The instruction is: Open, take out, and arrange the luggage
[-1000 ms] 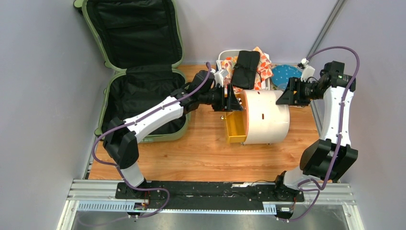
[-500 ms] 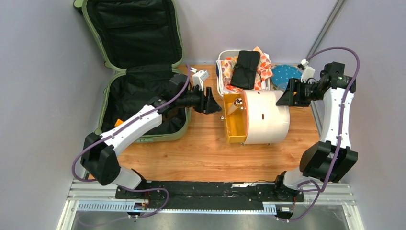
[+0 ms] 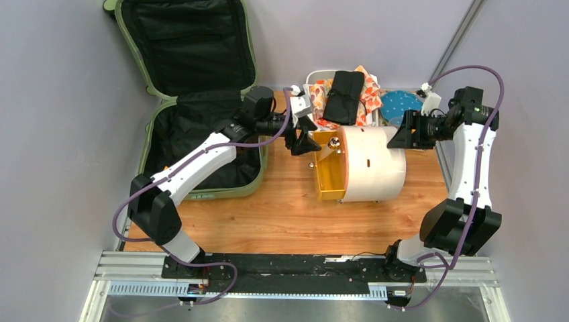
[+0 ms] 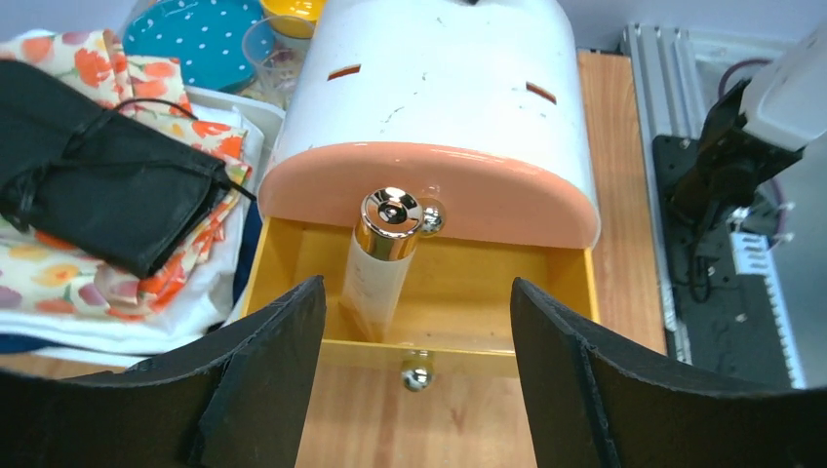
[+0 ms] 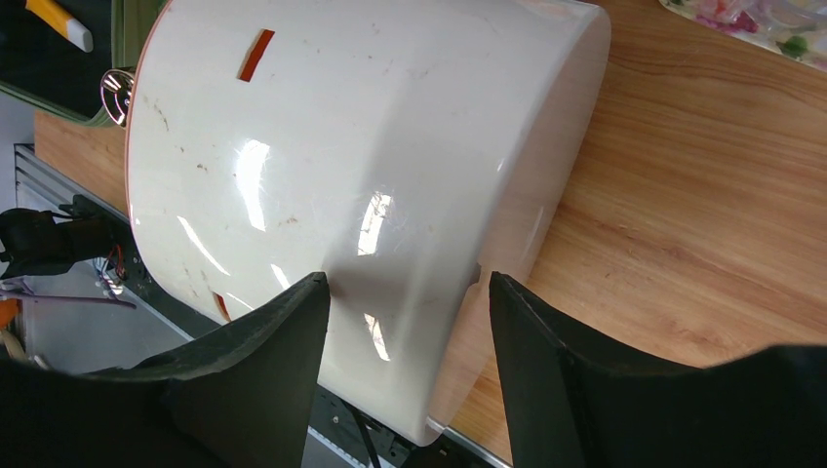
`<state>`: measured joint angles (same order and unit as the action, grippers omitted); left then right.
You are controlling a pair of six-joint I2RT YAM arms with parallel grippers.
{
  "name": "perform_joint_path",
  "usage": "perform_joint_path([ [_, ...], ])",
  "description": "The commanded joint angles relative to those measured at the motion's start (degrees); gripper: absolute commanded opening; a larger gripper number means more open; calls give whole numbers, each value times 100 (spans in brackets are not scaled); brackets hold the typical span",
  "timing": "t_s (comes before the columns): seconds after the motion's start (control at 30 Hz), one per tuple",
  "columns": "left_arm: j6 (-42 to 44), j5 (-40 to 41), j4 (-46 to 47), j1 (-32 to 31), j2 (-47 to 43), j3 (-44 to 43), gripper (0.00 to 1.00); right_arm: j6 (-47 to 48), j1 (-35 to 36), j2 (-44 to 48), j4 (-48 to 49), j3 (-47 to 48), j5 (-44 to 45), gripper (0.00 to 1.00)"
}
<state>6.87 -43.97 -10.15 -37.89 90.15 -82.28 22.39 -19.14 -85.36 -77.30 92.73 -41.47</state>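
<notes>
1. Top external view.
   - The luggage (image 3: 194,100) lies open at the far left of the bench (image 3: 268,211), to the left of and behind the left claw (image 3: 303,137). It is sage-green.
   - Its lid stands up against the wall with the black lining showing. The left arm passes over the right edge of its lower half.
   - The left claw points at a yellow drawer (image 3: 330,171), just to its right. The drawer stands out of a white cabinet (image 3: 376,164).
   - The right claw (image 3: 400,134) sits at the cabinet's far right corner.
   - Beyond the left claw is a white tub (image 3: 321,72) holding a black pouch (image 3: 345,94) on floral cloth (image 3: 370,100).
   - A blue dotted plate (image 3: 401,104) is just beyond the right claw.
2. Left wrist view.
   - The claw is wide, with nothing between its fingers (image 4: 263,370).
   - The open drawer is straight ahead. Inside it a pale bottle with a gold cap (image 4: 385,253) leans upright.
   - A round metal knob (image 4: 416,373) on the drawer's front lies between the fingers, apart from both.
   - The pouch and cloth are ahead to the left.
3. Right wrist view.
   - The fingers (image 5: 263,361) are set apart, with the cabinet's rear edge between them. Whether they grip it or only straddle it cannot be told.
   - Bare bench lies to the claw's right.
   - Past the cabinet, ahead to the left, a strip of the luggage's green rim shows.
</notes>
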Motion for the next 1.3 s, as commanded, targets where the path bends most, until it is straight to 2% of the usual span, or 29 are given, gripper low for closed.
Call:
perform_joint_path([
  [0.0, 1368, -630, 206, -43, 292, -253, 77, 178, 41, -24, -725, 131, 236, 64],
  [0.1, 1571, -701, 443, -43, 450, -271, 77, 178, 33, -51, -725, 123, 219, 64],
  [0.3, 1387, -718, 830, -78, 837, -482, 75, 151, 41, -121, -717, 140, 166, 64],
  [0.63, 974, -929, 1146, -228, 1391, -912, 70, 151, 33, -226, -717, 176, 201, 64],
  [0.97, 816, -1062, 1147, -333, 1593, -930, 65, 178, 33, -358, -699, 263, 210, 64],
  [1.03, 772, -983, 1191, -333, 1567, -878, 61, 186, 24, -385, -708, 281, 219, 64],
  [1.17, 596, -1017, 1375, -316, 1488, -772, 43, 230, 24, -402, -708, 272, 245, 64],
  [1.27, 359, -965, 1639, -324, 1409, -658, 36, 239, 24, -402, -717, 281, 245, 64],
])
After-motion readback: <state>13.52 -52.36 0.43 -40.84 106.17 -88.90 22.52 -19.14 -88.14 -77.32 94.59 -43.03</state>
